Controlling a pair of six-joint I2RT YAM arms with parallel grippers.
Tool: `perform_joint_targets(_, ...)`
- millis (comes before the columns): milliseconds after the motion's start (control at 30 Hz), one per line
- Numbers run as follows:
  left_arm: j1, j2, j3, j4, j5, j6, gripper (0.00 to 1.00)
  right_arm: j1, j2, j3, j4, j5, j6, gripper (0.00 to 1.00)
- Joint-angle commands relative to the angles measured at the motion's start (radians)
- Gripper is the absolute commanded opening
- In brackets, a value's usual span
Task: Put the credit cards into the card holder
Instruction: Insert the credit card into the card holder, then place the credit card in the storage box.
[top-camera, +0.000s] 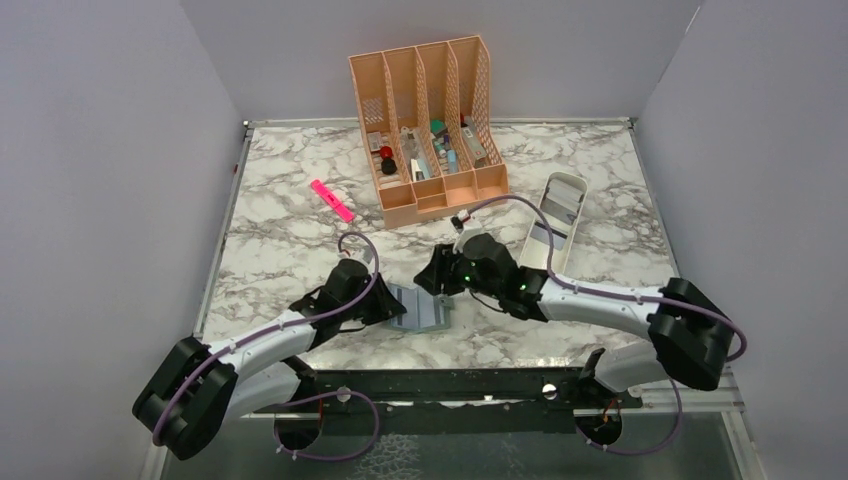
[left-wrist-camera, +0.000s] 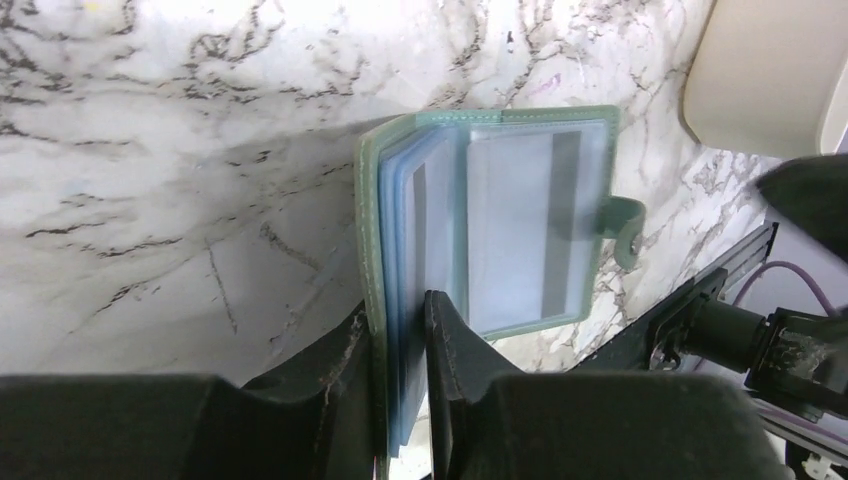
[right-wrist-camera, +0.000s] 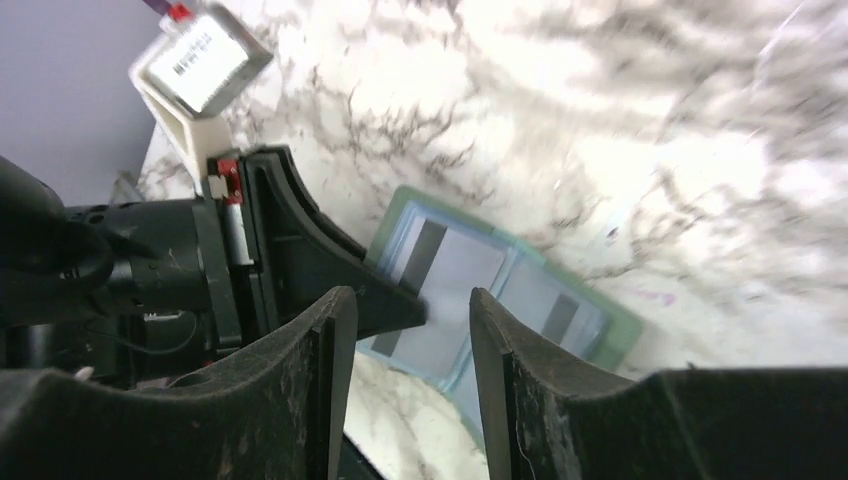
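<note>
Marbled white-and-grey tabletop (top-camera: 290, 240) fills my views. My left gripper (left-wrist-camera: 400, 310) pinches the frosted blue-grey leaves and left cover of the grey-green bifold card holder (left-wrist-camera: 520, 220), which lies open at lower centre of the overhead frame. My right gripper (right-wrist-camera: 412, 305) hovers spread above it. Dark stripes show through the sleeves; I cannot make out what they are. Open marble stretches to the left edge, and a white oblong plastic tray (top-camera: 553, 222) sits right of centre.
</note>
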Motion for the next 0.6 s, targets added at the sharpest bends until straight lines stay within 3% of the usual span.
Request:
perform_joint_targets(0,0.002,-0.009,0.042,-0.044,-0.007,0.037,0.21,-0.023,-0.115,0.076,-0.218,0.210,-0.276,0.51)
perform_joint_targets(167,0.003,-0.004,0.095,-0.082,-0.019,0.072,0.19,-0.124,-0.201,0.140,-0.309,0.318,-0.497,0.53)
perform_joint_targets(333,0.004,0.030,0.161,-0.125,-0.019,0.123,0.19,-0.277,-0.159,0.216,-0.370,0.365,-0.662,0.53)
perform_joint_targets(467,0.004,0.054,0.179,-0.119,0.005,0.155,0.20,-0.355,-0.158,0.169,-0.243,0.322,-0.920,0.53)
perform_joint_targets(567,0.005,0.064,0.187,-0.118,0.014,0.183,0.21,-0.453,-0.139,0.214,-0.259,0.295,-0.970,0.52)
